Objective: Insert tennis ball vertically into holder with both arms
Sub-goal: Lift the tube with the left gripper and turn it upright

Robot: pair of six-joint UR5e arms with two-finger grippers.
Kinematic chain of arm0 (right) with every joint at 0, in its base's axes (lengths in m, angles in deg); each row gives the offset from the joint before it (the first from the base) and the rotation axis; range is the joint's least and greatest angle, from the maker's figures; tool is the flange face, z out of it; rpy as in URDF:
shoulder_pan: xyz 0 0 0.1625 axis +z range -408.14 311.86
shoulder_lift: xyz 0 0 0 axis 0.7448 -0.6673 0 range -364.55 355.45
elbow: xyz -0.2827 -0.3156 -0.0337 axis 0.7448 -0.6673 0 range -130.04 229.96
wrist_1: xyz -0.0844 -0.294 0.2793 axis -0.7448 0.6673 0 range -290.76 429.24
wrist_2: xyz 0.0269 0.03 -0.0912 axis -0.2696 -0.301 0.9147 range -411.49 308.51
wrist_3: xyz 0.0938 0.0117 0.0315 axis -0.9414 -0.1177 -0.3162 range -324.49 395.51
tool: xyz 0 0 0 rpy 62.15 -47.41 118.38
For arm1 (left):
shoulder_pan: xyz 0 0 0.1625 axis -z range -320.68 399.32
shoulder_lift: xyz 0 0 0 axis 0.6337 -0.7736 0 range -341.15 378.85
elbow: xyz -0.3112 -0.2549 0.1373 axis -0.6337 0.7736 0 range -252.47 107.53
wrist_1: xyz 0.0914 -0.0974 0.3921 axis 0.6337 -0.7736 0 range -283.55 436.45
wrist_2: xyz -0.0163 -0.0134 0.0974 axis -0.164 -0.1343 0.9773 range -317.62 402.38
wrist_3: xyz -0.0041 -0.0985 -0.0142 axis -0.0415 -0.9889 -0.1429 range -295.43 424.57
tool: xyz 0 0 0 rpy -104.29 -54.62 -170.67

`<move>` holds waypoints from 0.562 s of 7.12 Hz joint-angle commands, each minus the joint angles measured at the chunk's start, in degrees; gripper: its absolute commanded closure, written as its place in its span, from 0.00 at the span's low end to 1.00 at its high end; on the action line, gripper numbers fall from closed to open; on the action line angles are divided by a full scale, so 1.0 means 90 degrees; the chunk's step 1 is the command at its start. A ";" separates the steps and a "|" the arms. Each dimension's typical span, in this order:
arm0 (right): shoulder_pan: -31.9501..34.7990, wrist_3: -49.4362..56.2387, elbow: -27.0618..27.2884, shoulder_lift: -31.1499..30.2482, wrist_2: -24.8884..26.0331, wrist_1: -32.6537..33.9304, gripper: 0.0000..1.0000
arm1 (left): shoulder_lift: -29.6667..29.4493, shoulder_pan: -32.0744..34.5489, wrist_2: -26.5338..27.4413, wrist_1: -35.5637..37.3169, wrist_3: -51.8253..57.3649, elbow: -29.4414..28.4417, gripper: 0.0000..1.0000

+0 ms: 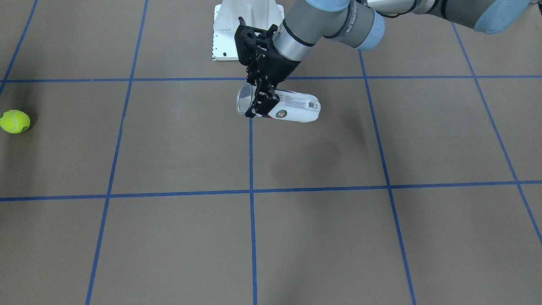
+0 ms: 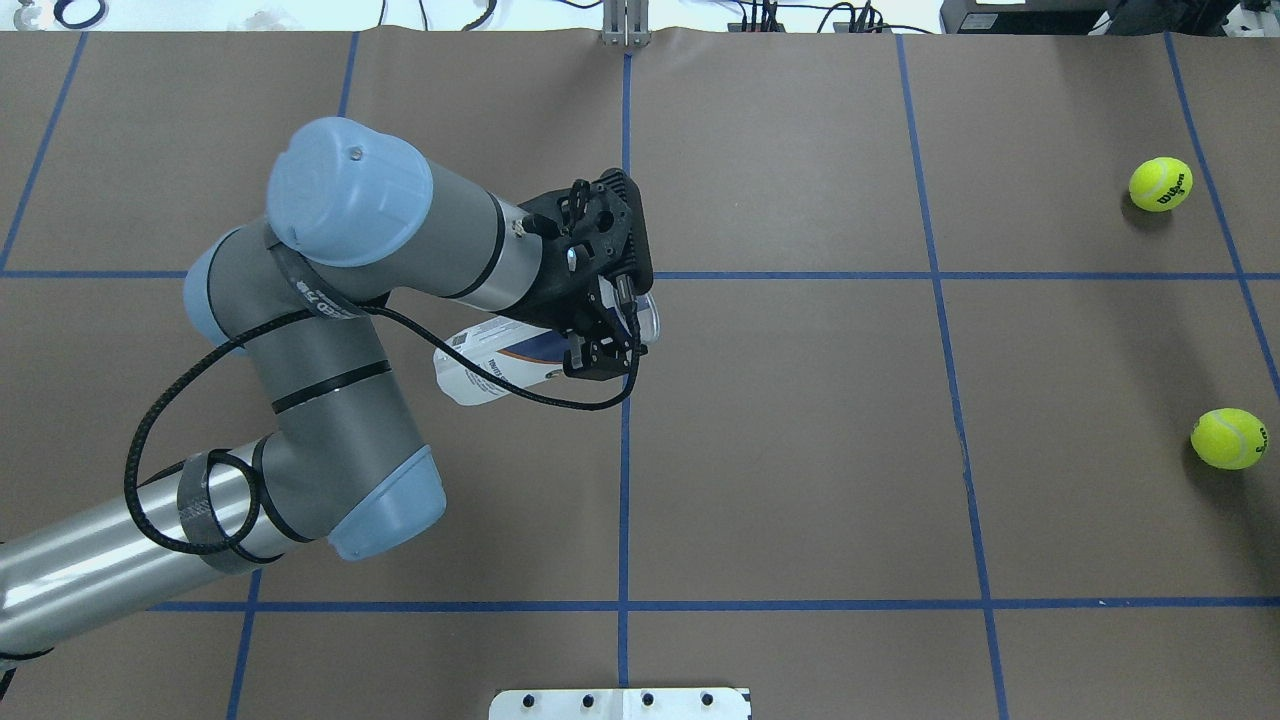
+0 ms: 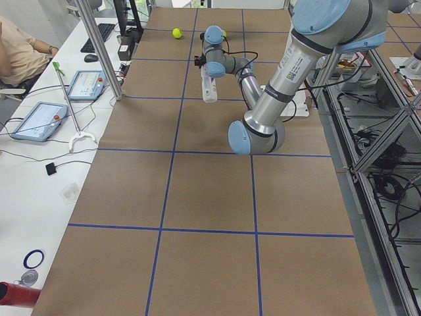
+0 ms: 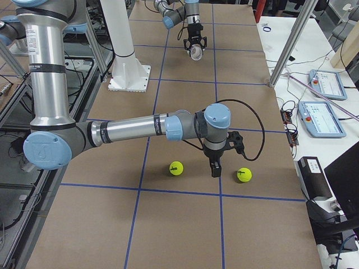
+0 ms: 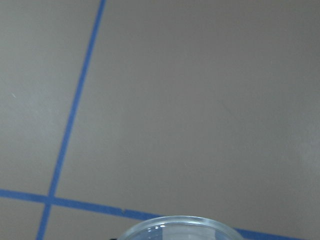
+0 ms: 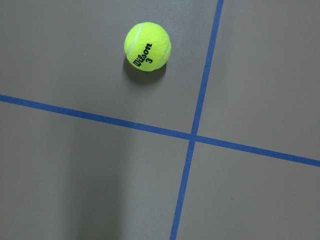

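Note:
My left gripper (image 1: pixel 258 101) is shut on the holder (image 1: pixel 296 111), a clear can with a white and navy label. It grips near the open mouth and holds the can on its side above the table middle, as the overhead view (image 2: pixel 490 368) also shows. The can's rim (image 5: pixel 177 227) shows in the left wrist view. Two tennis balls lie at the table's right end: one far (image 2: pixel 1160 184), one nearer (image 2: pixel 1228 438). My right gripper (image 4: pixel 215 168) hangs between them, well above the table; I cannot tell whether it is open. The right wrist view shows one ball (image 6: pixel 147 46).
The white pedestal base (image 1: pixel 247 29) stands at the robot's side of the table. Blue tape lines (image 2: pixel 625 450) divide the brown surface. A metal post (image 4: pixel 289 42) and tablets (image 4: pixel 321 117) stand beside the table's far edge.

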State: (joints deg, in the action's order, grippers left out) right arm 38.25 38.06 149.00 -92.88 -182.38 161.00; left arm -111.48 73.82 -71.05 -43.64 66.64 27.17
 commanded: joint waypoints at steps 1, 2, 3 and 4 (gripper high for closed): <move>0.0000 0.0000 0.0011 0.0000 -0.0027 0.0000 0.00 | -0.0012 0.0082 -0.0005 -0.1892 -0.0832 -0.0346 0.37; 0.0000 0.0000 0.0030 0.0000 -0.0027 0.0000 0.00 | -0.0012 0.0150 0.0015 -0.2868 -0.1270 -0.0639 0.37; 0.0000 0.0000 0.0050 0.0000 -0.0027 0.0000 0.00 | -0.0022 0.0180 0.0257 -0.3951 -0.1536 -0.1115 0.37; 0.0000 0.0000 0.0069 0.0000 -0.0027 0.0000 0.00 | -0.0041 0.0151 0.0704 -0.5102 -0.1732 -0.1661 0.37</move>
State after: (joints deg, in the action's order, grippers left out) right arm 38.25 38.06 149.41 -92.89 -182.62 161.00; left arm -111.68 75.21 -68.56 -76.77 53.90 17.86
